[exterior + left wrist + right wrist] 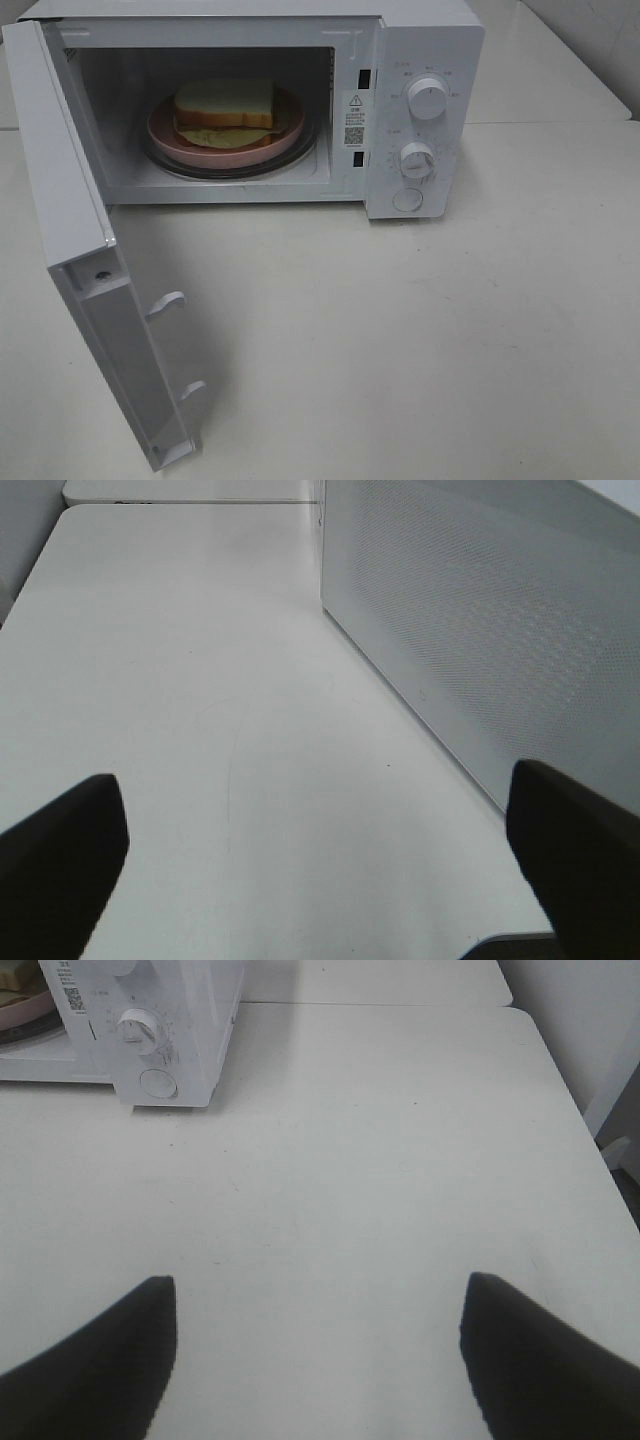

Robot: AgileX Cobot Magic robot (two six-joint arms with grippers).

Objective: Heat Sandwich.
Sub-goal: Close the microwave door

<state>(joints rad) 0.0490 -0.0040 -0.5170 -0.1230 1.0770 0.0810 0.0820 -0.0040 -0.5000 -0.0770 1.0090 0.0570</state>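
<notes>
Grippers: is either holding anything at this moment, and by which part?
Nothing is held. The left gripper and right gripper are both open over the table; the sandwich sits on its plate inside the microwave.

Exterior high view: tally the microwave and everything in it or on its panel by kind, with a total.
Microwave: 1
Sandwich: 1
Plate: 1
Turntable: 1
Knobs: 2
Button: 1
Total: 7
</notes>
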